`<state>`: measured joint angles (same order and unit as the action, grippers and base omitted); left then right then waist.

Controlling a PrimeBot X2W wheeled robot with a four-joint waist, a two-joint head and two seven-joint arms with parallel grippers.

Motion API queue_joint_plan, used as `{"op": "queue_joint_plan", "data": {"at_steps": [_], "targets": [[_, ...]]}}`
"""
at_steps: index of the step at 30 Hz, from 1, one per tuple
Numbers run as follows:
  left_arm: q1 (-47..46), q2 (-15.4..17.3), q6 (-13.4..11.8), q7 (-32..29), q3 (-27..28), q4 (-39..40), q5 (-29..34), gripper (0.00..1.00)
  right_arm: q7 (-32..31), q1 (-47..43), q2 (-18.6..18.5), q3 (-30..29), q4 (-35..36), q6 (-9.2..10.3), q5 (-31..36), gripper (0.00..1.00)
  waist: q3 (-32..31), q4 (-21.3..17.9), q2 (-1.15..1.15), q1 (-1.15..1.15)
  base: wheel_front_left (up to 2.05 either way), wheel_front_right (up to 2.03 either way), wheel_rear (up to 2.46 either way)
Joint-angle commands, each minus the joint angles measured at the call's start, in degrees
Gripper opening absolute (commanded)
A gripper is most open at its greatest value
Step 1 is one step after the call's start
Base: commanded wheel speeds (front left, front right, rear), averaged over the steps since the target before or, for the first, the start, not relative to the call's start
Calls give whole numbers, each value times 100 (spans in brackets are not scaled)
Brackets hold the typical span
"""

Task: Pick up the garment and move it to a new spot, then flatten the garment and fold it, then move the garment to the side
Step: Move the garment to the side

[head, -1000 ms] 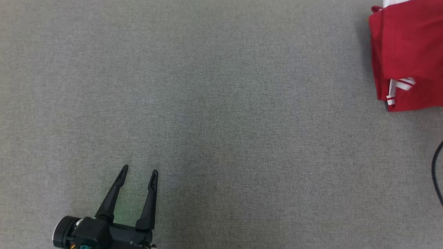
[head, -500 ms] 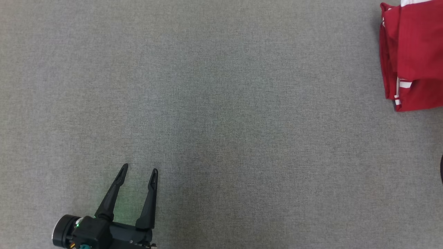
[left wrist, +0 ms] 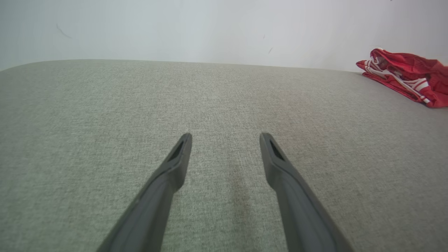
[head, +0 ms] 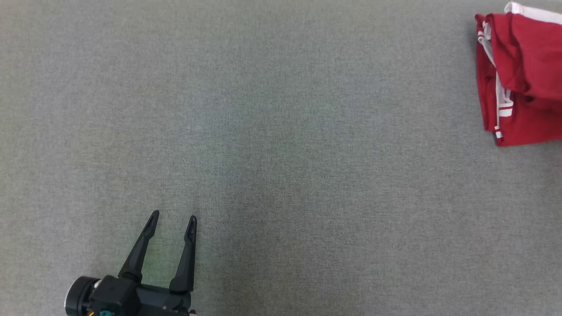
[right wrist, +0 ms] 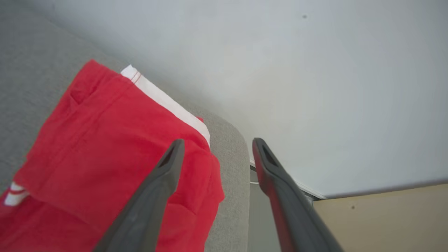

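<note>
Head view: the left gripper sits low on the left over the grey cloth surface, its fingers spread with nothing between them. The folded red garment lies well apart at the upper right edge.

Left wrist view: bare surface ahead, with a pale wall behind it.

Right wrist view: the right gripper is released, apparently just above the garment at the surface's corner. A beige panel lies beyond.

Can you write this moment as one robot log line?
garment: folded, far right of grey surface | left gripper: jaws open, empty | right gripper: jaws open, empty, near garment
</note>
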<state>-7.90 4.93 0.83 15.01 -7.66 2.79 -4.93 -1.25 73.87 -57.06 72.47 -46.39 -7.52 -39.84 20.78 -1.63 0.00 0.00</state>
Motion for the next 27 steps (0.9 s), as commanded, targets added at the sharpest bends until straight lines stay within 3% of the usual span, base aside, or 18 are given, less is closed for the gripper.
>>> {"op": "queue_joint_plan", "data": {"at_steps": [1,9,16,21,27], "targets": [[96,0,-25,19,29,-31,-52,100,126,107,96,-68,-38,6,-128,100,-91,-26,0,0,0,0,0],[285,-67,-45,18,104,-256,-206,100,1290,-158,895,-597,-426,6,-678,100,-668,-92,0,0,0,0,0],[572,-108,-76,19,208,-355,-316,100,1639,-742,1556,-1249,-401,6,-986,100,-1237,-132,0,0,0,0,0],[741,-124,-78,19,261,-376,-361,100,1647,-1397,1876,-2346,99,6,-582,100,-1507,-141,0,0,0,0,0],[848,-144,-47,19,292,-403,-377,100,1639,-2791,2412,-4095,1015,6,418,100,-1834,-65,0,0,0,0,0]]}}
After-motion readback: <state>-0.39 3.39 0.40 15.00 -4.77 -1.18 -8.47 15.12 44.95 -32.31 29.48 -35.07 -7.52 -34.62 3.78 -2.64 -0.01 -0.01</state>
